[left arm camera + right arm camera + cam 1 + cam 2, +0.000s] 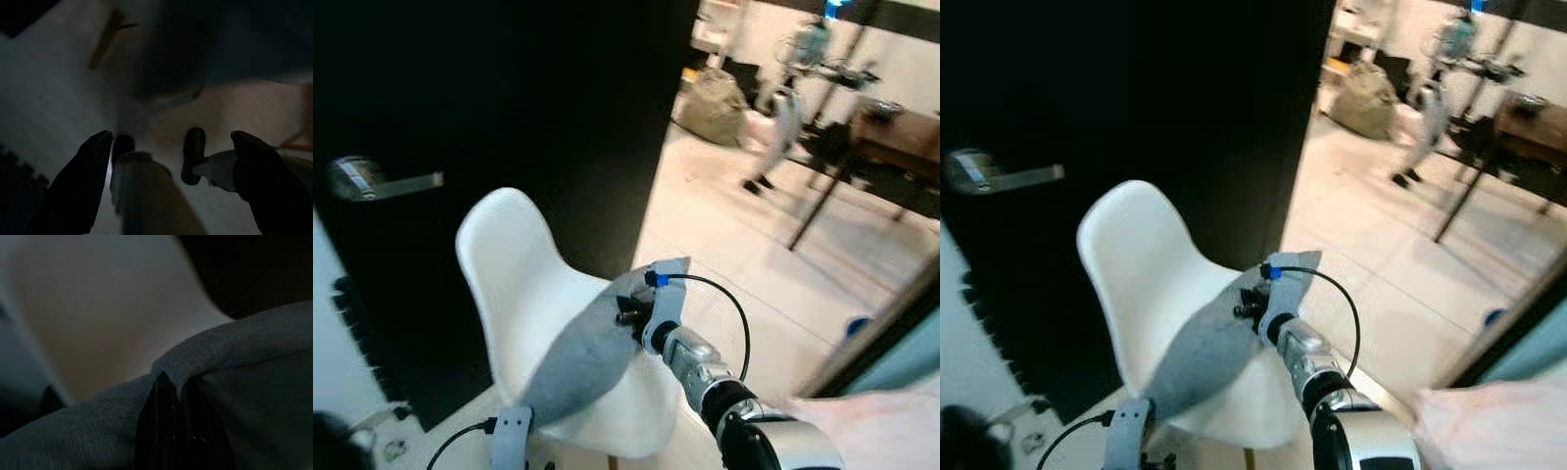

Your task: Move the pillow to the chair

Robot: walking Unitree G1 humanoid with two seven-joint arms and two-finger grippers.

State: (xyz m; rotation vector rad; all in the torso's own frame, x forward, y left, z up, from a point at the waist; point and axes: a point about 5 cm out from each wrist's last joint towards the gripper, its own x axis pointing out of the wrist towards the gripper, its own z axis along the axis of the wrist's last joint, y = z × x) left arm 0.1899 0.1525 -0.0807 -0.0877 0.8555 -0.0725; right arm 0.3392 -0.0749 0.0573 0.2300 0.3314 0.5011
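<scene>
Nearest, the left gripper point(168, 161) hangs low by the chair's front edge, its black fingers point(78, 181) spread apart over the pale floor point(44, 103). Just beyond, the right gripper point(628, 315) is clamped on a fold of the grey pillow point(582, 357), which is held up slanting over the seat of the white shell chair point(514, 264), its upper corner raised past the seat's right edge. Behind the chair stands a black door point(509, 98) with a metal lever handle point(372, 179). Farther off, through the doorway, a person point(778, 122) crosses the light tiled floor near a wooden table point(901, 137).
</scene>
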